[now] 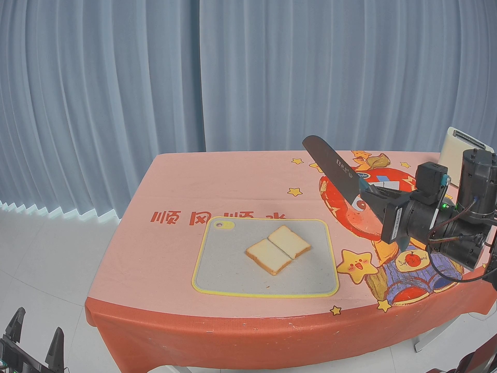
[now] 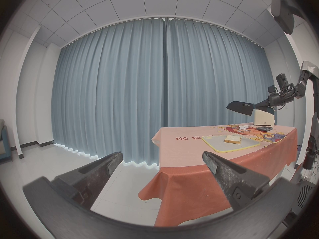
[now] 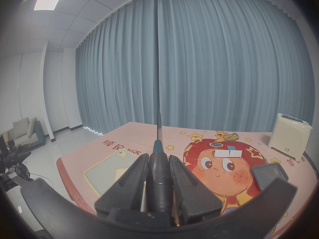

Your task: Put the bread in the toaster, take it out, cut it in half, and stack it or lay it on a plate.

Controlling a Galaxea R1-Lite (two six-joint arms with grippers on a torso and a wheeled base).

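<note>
Bread [image 1: 278, 249] sits cut in two, halves touching, mid board [image 1: 222, 270]. It looks soft and light, so it'll squash easily (I'd pinch each half gently by a crust edge). Right gripper [image 3: 158, 160] is clamped on the knife [image 1: 331, 167] handle, blade raised over the table [image 1: 171, 192]. Left gripper [image 2: 162, 156] hangs spread wide, below the table's left side. The board is near the front edge, with bare cloth around it.

Large red characters [image 1: 178, 217] stand on the worktop's cloth [image 1: 155, 270], the last ones partly covered by the cutting board [image 1: 222, 270], and small unreadable white print [image 1: 346, 168] marks the knife [image 1: 326, 156] blade.
</note>
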